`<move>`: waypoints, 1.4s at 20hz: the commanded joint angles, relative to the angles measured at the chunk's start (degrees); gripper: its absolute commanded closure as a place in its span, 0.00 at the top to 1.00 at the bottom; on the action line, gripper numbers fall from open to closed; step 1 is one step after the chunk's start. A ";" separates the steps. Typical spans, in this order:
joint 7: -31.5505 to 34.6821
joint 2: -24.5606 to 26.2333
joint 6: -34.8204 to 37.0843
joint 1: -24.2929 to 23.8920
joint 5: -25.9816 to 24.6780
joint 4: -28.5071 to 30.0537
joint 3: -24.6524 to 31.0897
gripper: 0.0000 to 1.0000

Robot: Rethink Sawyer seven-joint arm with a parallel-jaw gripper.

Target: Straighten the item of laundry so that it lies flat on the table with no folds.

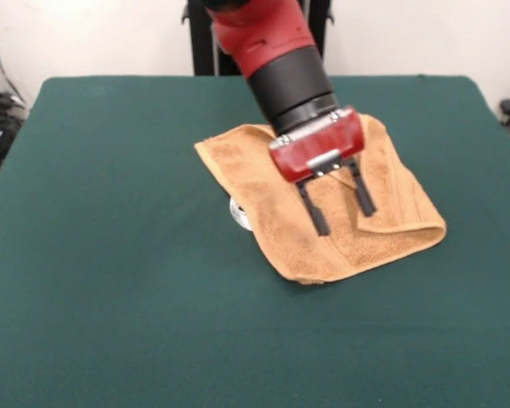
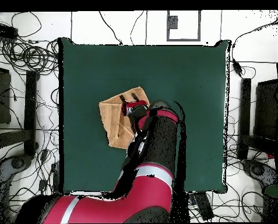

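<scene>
The golden-tan towel (image 1: 272, 217) lies folded over on the dark green table (image 1: 110, 255), a little right of the middle, with a thick rolled fold along its near right edge. A small round white and silver object pokes out from under its left edge. My gripper (image 1: 344, 219) hangs over the towel's middle, open and empty, with its two black fingers pointing down at the cloth. I cannot tell if the tips touch it. In the overhead view the towel (image 2: 115, 119) lies left of centre on the table (image 2: 187, 76), and the gripper (image 2: 128, 96) is over its far part.
The arm (image 1: 280, 59) comes down from the pedestal (image 1: 202, 34) at the table's far side and hides part of the towel's far edge. Cables and equipment (image 2: 24, 58) lie on the floor around the table. Green table surface surrounds the towel on all sides.
</scene>
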 commanded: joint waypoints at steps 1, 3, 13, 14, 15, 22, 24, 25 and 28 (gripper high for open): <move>-13.49 3.54 4.05 -0.05 1.31 0.57 2.12 1.00; -11.61 3.19 3.94 0.28 0.41 0.79 2.06 1.00; 22.83 3.36 -13.85 1.73 -21.60 1.03 6.41 1.00; 23.39 2.90 -14.98 1.96 -22.31 1.59 6.53 1.00; 23.63 2.67 -15.49 2.11 -22.55 1.97 6.54 1.00; 24.30 3.47 -19.43 2.91 -23.28 3.10 6.57 1.00; 25.16 4.32 -20.05 2.81 -23.05 2.52 7.04 1.00; 25.20 4.58 -20.15 2.79 -22.81 2.34 7.19 1.00; 25.91 5.12 -20.22 2.86 -21.77 1.61 8.03 1.00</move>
